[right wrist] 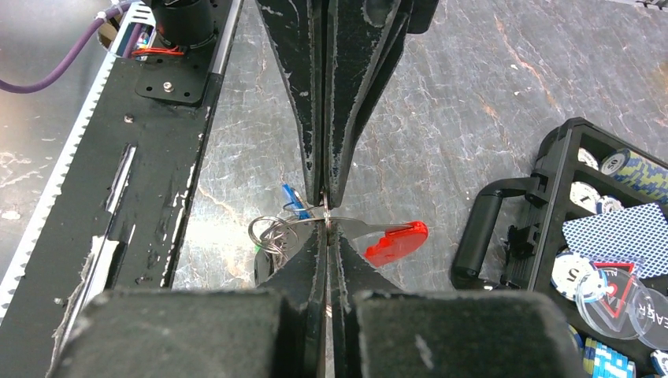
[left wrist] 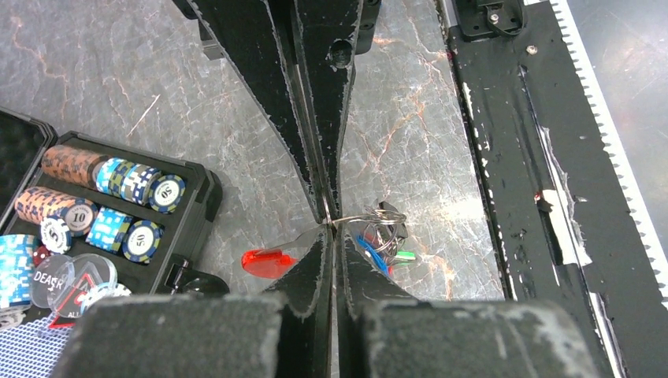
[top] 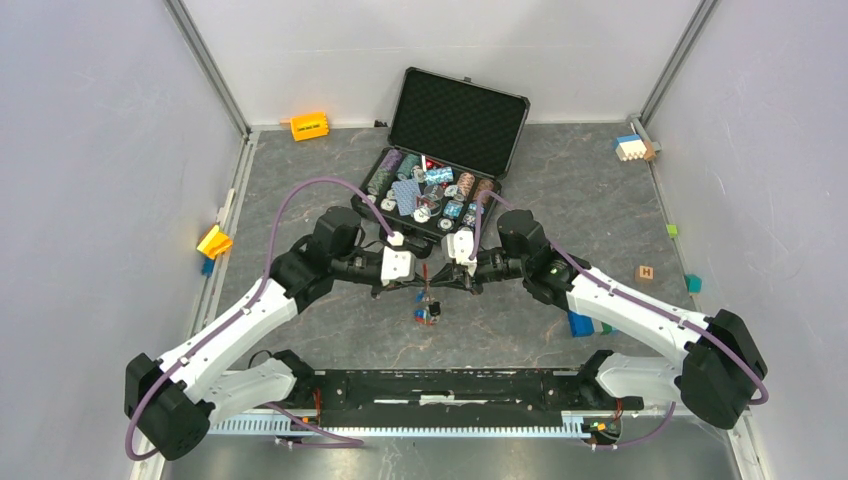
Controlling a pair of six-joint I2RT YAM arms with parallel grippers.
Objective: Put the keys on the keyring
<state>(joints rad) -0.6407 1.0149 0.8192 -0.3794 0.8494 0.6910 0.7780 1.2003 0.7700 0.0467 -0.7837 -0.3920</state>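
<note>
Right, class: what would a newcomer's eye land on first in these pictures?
The left gripper and right gripper, black and pointed, meet tip to tip over the grey table, both shut on a thin metal keyring with its bright red fob. Behind them lies an open black hard case packed with colourful poker chips.

OVERHEAD AND UP CLOSE: A fixed overhead camera is looking down from behind both arm bases [top: 265,378], taking in the whole counter [top: 600,200]. Each wrist camera is riding close behind its own tool, the left tool [left wrist: 332,232] and right tool [right wrist: 326,224] pointing at each other from opposite sides. All three views are sharing the keyring [right wrist: 394,240] and the open chip case [top: 455,120].
</note>
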